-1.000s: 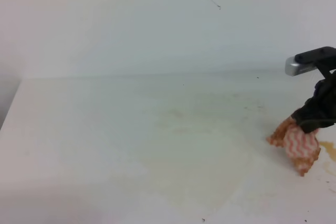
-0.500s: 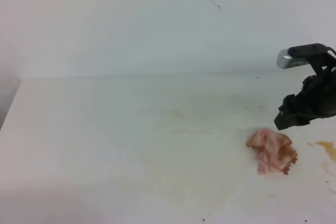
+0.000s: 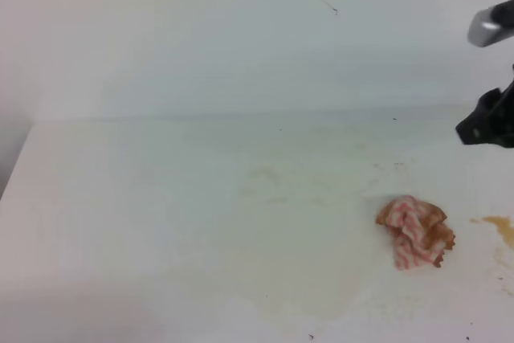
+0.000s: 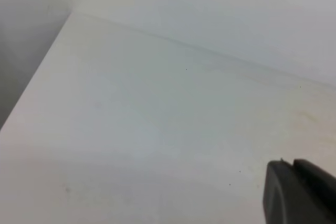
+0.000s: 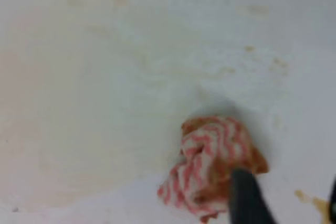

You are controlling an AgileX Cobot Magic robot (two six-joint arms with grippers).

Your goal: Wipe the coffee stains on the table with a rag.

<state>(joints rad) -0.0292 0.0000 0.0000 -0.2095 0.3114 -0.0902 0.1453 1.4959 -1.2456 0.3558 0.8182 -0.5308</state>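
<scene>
A: Exterior high first. What've you got?
B: You've got the rag [image 3: 415, 231] crumpled on the white bench [image 3: 161, 198], lower right, nothing touching it. A coffee stain [image 3: 503, 228], amber, sits just right of it near the picture's edge, apart from the cloth. Faint yellowish smudges spread across the middle of the bench.
A: And your right hand?
B: Your right hand [image 3: 487, 120] is up at the right edge, well above the rag and clear of it. Only a dark block shows, cut off by the frame.

A: Left wrist view?
B: Bare bench and the back wall, a few tiny specks. Your left hand [image 4: 299, 192] pokes in at the bottom right as a dark block, two parts pressed close. Can't tell if it's open or closed. Nothing in it that you can see.

A: Right wrist view?
B: You look straight down on the rag, pink-and-white stripes with orange-brown patches, lying loose. One dark finger [image 5: 247, 195] sits in front of its lower right corner, the other barely shows at the far right edge. So the jaws stand apart, holding nothing. A bit of coffee stain shows bottom right.
</scene>
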